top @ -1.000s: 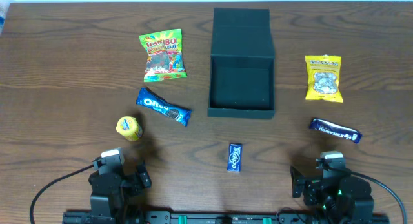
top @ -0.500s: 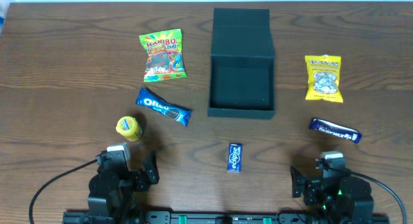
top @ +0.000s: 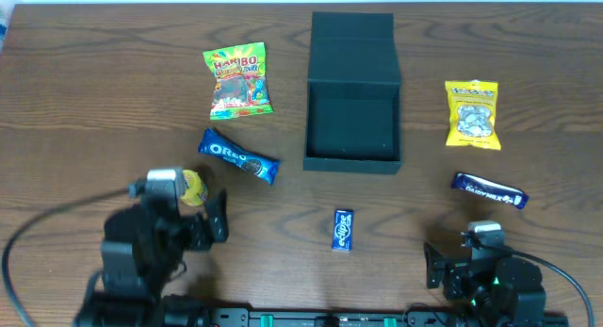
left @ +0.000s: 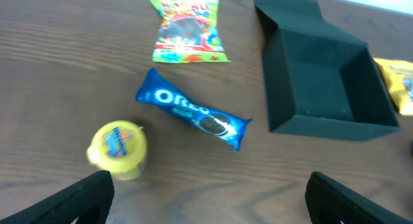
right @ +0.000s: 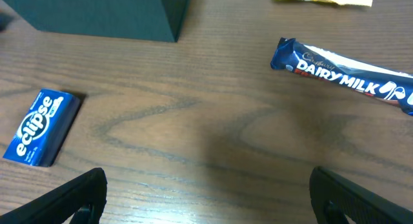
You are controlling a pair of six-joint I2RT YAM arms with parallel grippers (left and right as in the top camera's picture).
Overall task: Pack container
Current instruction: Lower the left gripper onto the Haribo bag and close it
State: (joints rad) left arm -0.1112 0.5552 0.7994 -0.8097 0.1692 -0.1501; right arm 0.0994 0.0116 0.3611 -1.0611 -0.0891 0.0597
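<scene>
The container [top: 351, 129], a dark teal-black box, stands at the back middle with its flap lid lying open behind it; it also shows at the upper right of the left wrist view [left: 322, 82]. Around it lie a Haribo bag [top: 237, 79], an Oreo pack [top: 237, 155], a yellow tub [top: 195, 188], an Eclipse pack [top: 343, 230], a Dairy Milk bar [top: 488, 189] and a yellow snack packet [top: 472, 113]. My left gripper [top: 201, 217] is open just in front of the tub, with nothing between its fingers [left: 84, 198]. My right gripper [top: 471, 261] is open near the front edge, empty.
In the right wrist view the Eclipse pack [right: 40, 127] lies to the left, the Dairy Milk bar [right: 348, 75] to the upper right, and the container's front corner [right: 129, 17] at the top. Bare wood lies between the right gripper's fingers [right: 71, 198].
My left arm has moved away from the front edge toward the yellow tub and the Oreo pack, still open. The right arm has not moved.
</scene>
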